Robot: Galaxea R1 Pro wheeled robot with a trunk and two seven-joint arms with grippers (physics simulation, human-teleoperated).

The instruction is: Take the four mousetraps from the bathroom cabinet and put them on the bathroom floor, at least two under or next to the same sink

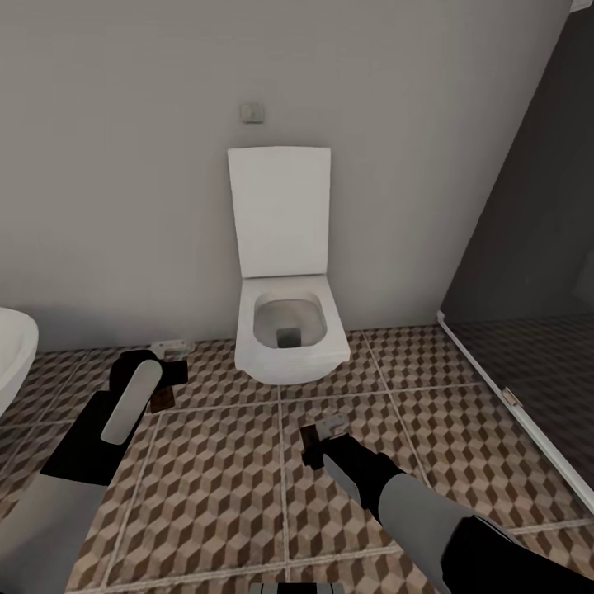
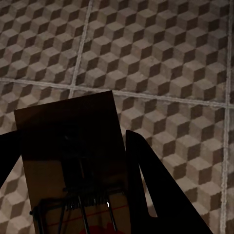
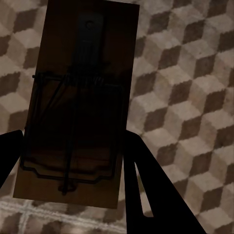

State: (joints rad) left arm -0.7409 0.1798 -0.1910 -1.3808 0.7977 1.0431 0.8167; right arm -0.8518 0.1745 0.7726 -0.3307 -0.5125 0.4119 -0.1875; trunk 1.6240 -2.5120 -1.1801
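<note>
1. Left mousetrap (image 2: 73, 165): a flat wooden board with dark wire parts and a trace of red at its near end, clamped between the dark fingers (image 2: 156, 195) of the left hand (image 2: 73, 204). It hangs above the bathroom floor (image 2: 161, 63) and is not resting on it. In the head view its brown edge (image 1: 162, 401) shows just below the left hand (image 1: 165, 381).
2. Right mousetrap (image 3: 78, 97): the same kind of board, wire frame facing the camera, gripped at its near end by the right hand (image 3: 73, 195); one finger (image 3: 146, 195) lies along its edge. It too is held above the tiles. In the head view it shows as a dark strip (image 1: 311, 447) at the tip of the right hand (image 1: 323, 441).
3. Both hands are closed, each on its own trap. The two are well apart, the left arm low on the left, the right arm reaching in from the lower right.
4. Bathroom floor (image 1: 214, 495): square tiles with a brown, beige and cream cube pattern and pale grout lines.
5. Toilet (image 1: 285, 330): white, lid up against the wall, straight ahead between the two hands and farther off.
6. Sink (image 1: 12, 355): a white rim at the far left edge, near the left arm.
7. Shower enclosure (image 1: 528, 247): dark glass on the right, its pale frame running along the floor.
8. A small square plate (image 1: 252, 111) sits on the grey wall above the toilet.
</note>
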